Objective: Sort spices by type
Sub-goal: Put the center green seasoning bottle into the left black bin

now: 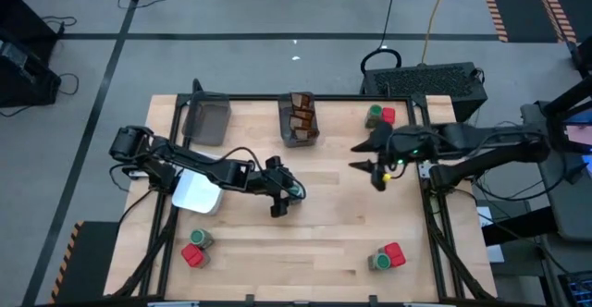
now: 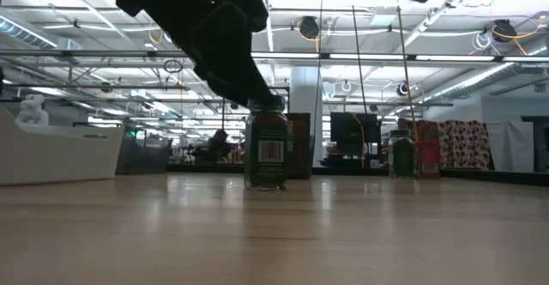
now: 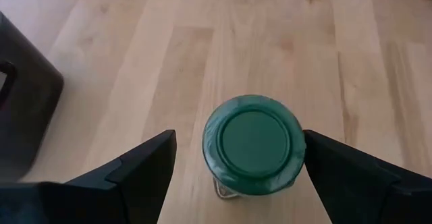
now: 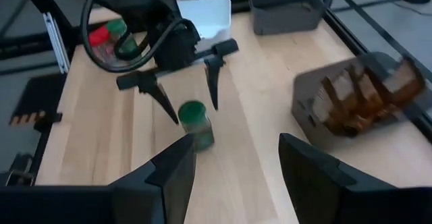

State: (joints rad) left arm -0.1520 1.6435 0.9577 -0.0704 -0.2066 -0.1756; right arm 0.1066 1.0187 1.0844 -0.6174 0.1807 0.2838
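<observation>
A green-lidded spice jar [image 3: 253,146] stands upright on the wooden table near its middle, and also shows in the low view [image 2: 266,152] and the right wrist view [image 4: 196,124]. My left gripper [image 1: 282,201] is open and slants down over the jar, with one finger on either side of the lid. My right gripper [image 1: 358,156] hangs open above the table's right half with nothing between its fingers [image 4: 236,177]. Brown-orange packets [image 1: 301,115] stand in a dark grey bin. My left gripper flanks the jar's lid, slanting down from the table's left. One finger [image 3: 145,166] stands clear of the lid. The other finger [image 3: 331,166] is right at the lid's rim [image 3: 299,143], and I cannot tell whether it touches. The jar's base rests on the table.
A second dark grey bin [image 1: 208,117] sits at the far left and a white tray [image 1: 197,194] at the left edge. Pairs of a green-lidded jar and a red container stand at the far right [image 1: 379,115], near left [image 1: 194,250] and near right [image 1: 387,257].
</observation>
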